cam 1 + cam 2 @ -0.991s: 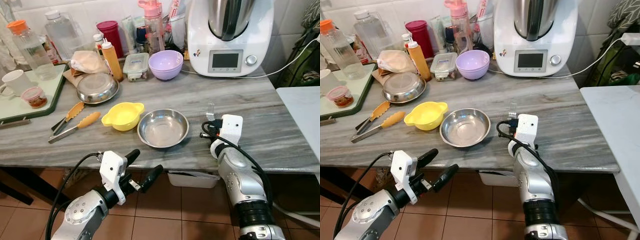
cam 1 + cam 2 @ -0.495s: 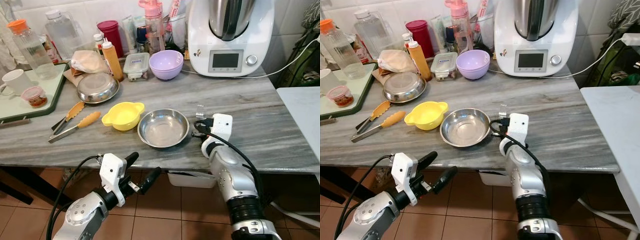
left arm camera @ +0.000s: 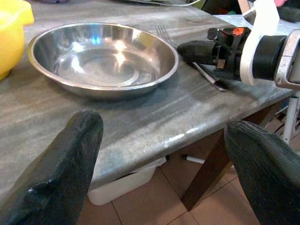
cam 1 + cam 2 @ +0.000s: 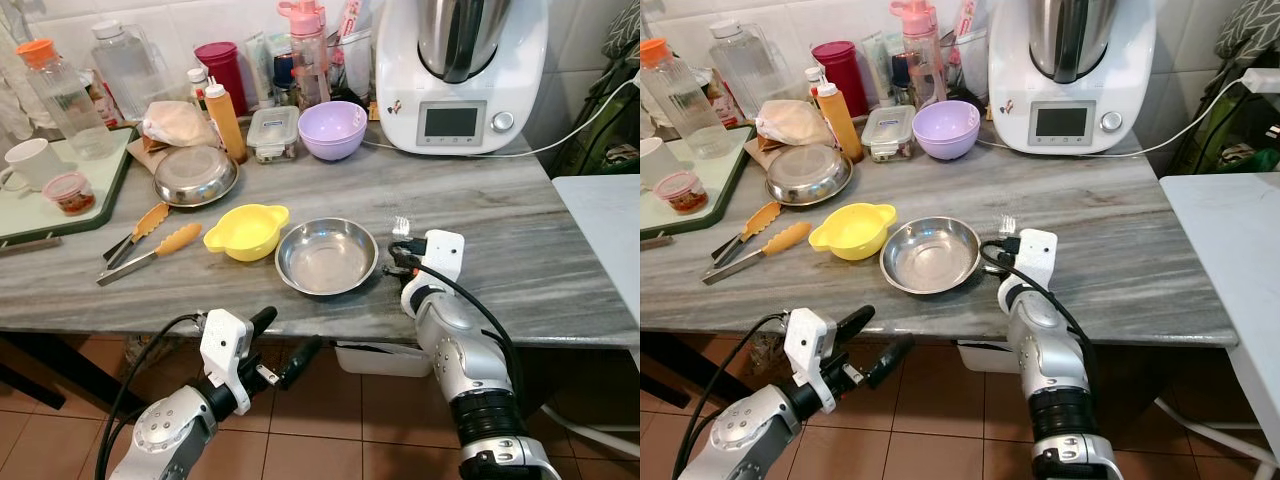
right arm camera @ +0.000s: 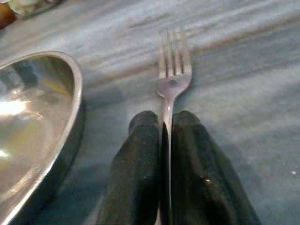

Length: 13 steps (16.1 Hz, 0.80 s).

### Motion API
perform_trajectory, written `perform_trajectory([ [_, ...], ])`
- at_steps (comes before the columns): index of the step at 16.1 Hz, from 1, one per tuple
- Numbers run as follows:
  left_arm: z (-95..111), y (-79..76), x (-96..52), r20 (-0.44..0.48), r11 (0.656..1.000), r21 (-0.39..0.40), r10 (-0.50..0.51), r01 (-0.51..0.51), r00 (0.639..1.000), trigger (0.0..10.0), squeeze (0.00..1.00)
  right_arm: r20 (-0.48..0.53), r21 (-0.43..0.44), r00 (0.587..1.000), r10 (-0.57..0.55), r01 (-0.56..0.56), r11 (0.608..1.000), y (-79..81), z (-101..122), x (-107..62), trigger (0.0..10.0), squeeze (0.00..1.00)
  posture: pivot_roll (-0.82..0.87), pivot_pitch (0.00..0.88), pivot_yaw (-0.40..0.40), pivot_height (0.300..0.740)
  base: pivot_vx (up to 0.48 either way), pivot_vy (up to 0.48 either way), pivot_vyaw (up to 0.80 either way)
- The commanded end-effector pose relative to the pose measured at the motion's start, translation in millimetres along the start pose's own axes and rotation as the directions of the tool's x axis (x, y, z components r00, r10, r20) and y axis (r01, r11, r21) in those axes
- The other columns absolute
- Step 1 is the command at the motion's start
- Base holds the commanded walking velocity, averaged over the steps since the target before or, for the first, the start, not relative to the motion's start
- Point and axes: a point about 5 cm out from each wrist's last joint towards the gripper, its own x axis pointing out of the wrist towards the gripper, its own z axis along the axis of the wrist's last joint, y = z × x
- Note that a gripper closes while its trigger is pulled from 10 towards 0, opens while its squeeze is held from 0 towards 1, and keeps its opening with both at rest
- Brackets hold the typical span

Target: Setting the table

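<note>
I see the fork (image 5: 173, 82) low over the counter (image 4: 560, 250) at frame centre, just right of the steel bowl (image 4: 326, 256), my right gripper (image 5: 165, 140) pinched tight on its handle; yellow bowl (image 4: 246, 231) sits left of that; my left gripper (image 4: 280, 342) hangs spread wide at the counter's front edge, lower left

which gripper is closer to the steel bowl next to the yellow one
Right. The right gripper, holding a fork, sits beside the steel bowl; the left gripper hangs at the counter's front edge.
</note>
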Motion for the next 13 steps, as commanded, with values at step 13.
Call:
perform_trajectory([
  [13, 10.8, 2.2, 0.0, 0.02, 0.999, 0.043, 0.031, -0.032, 0.999, 10.0, 0.0, 0.136, -0.231, 0.987, 0.09, -0.057, 0.971, 5.6, 20.6, -10.9, 10.0, 1.0, -0.15, 0.032, 0.104, 0.74, 0.0, 0.0, 0.0],
])
